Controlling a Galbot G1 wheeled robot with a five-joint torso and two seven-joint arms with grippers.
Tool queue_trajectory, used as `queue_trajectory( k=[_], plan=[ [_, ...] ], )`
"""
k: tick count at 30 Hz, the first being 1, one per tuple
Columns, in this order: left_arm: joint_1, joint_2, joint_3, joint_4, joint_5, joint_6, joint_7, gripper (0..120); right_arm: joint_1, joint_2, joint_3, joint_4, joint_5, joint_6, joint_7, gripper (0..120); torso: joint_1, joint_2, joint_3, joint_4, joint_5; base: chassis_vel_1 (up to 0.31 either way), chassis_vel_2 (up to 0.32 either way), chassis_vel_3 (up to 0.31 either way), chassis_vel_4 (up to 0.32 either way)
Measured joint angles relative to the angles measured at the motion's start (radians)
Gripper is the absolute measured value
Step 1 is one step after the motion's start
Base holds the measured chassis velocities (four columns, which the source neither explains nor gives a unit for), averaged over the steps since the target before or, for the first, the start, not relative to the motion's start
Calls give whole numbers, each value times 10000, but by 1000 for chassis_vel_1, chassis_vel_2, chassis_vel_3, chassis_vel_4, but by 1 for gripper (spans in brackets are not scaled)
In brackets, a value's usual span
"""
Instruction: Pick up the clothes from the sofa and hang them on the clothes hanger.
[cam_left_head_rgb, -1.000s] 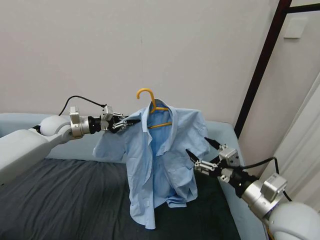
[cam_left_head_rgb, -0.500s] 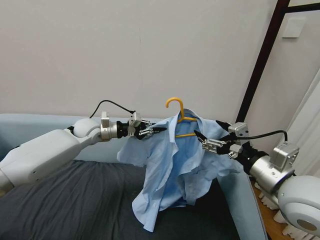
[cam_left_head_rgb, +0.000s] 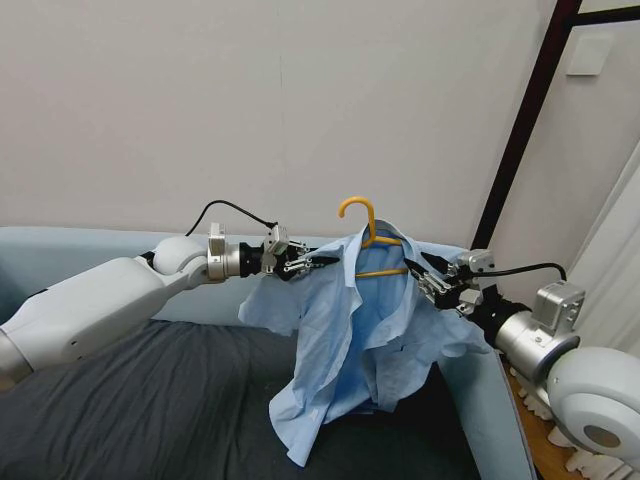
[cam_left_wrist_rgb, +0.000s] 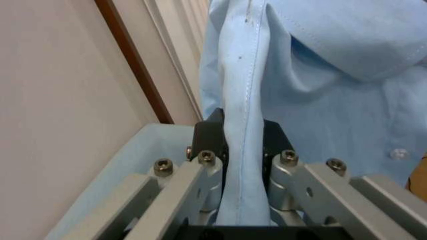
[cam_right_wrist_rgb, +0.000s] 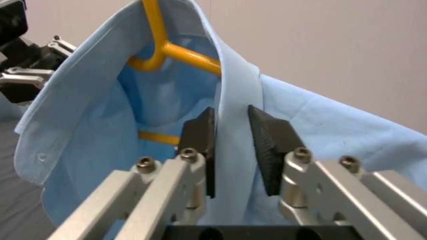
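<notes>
Currently, the light-blue cotton shirt (cam_left_head_rgb: 350, 330), draped on a yellow plastic hanger (cam_left_head_rgb: 358, 210), hangs above the dark grey sofa (cam_left_head_rgb: 120, 400). The left gripper (cam_left_head_rgb: 322, 261) has its fingers clamped on one shoulder fold. The right gripper (cam_left_head_rgb: 420, 267), lower a second ago, is now closing on the opposite collar edge. Two-sided hold not yet secure for carrying.

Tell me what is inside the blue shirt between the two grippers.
A yellow hanger: its hook rises above the collar and a bar shows through the open front. Its shoulder ends are covered by the shirt, pinched by the left gripper while the right gripper is still closing.
</notes>
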Motion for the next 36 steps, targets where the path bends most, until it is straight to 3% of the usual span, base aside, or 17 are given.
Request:
queue_trajectory(
  k=[4,11,16,21,26,36],
  plan=[
    [5,10,-85,-21,-63,48,-13,7,12,-96,-12,20,-71,52,101,0,0,1,0,-2,-1,0,0,0,0],
    [-29,47,-41,-145,-91,150,-87,7,-35,-198,-20,99,-625,120,167,0,0,1,0,-1,1,0,0,0,0],
    [-7,-12,231,-251,6,180,-382,7,-23,-571,-140,166,-2068,206,-58,0,0,1,-1,0,-1,0,0,0,0],
    [-91,-477,394,-208,-374,367,-984,7,-543,-893,-471,-147,-5400,225,-1323,0,0,1,0,-6,1,0,0,0,0],
    [-255,-586,601,-293,-464,438,-1085,7,-539,-911,-691,-489,-6996,230,-2044,0,0,1,0,0,3,0,0,0,0],
    [-99,-593,642,-642,-618,475,-1210,7,-507,-697,-962,-750,-6899,199,-1964,0,0,1,0,-1,3,0,0,0,0]
  ],
)
